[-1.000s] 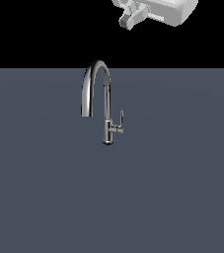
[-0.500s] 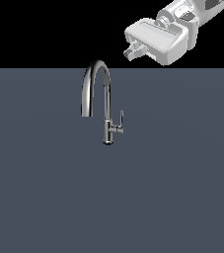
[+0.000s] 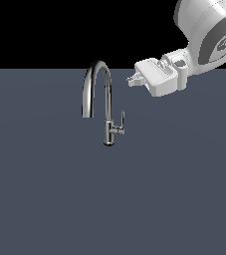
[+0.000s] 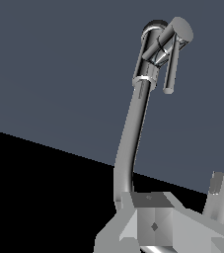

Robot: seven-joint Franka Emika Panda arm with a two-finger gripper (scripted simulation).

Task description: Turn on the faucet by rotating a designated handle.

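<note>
My gripper (image 3: 133,80) hangs at 2 o'clock from faucet (image 3: 100,102), clear of spout. Handle (image 3: 122,121) upright beside post, at 7 o'clock from gripper, untouched. Finger spread: cannot tell.

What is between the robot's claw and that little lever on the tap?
Nothing visible. The gripper hangs above the handle, toward the exterior view's right; only the faucet itself, its arched spout, is close by.
</note>
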